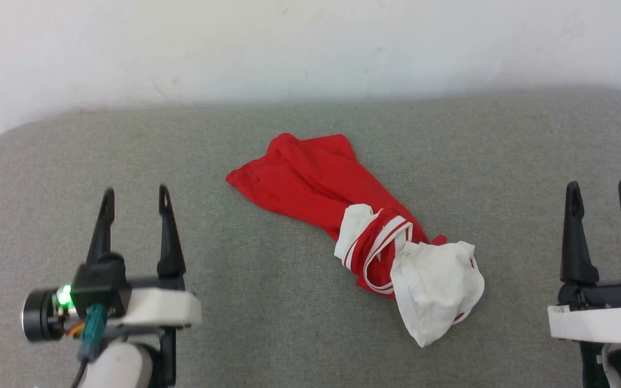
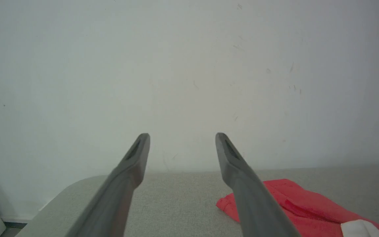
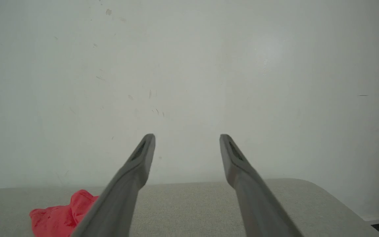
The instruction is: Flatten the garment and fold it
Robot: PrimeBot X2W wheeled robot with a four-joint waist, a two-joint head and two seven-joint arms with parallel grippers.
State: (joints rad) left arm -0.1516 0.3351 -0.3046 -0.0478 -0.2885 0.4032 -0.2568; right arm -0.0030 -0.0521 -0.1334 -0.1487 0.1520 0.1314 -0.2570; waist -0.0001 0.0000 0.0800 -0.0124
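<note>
While the garment (image 1: 310, 183) lies bunched between them, the left gripper (image 1: 136, 188) and right gripper (image 1: 599, 182) stand parted, empty.

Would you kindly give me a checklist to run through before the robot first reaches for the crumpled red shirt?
1. Left gripper open, empty: ok.
2. Right gripper open, empty: ok.
3. Both grippers apart from the garment: ok.
4. Garment lying flat: not ok; bunched, white sleeves twisted at its near end.
5. Garment wholly on the grey surface: ok.
6. Shoulder or hem corners findable: cannot tell.
</note>
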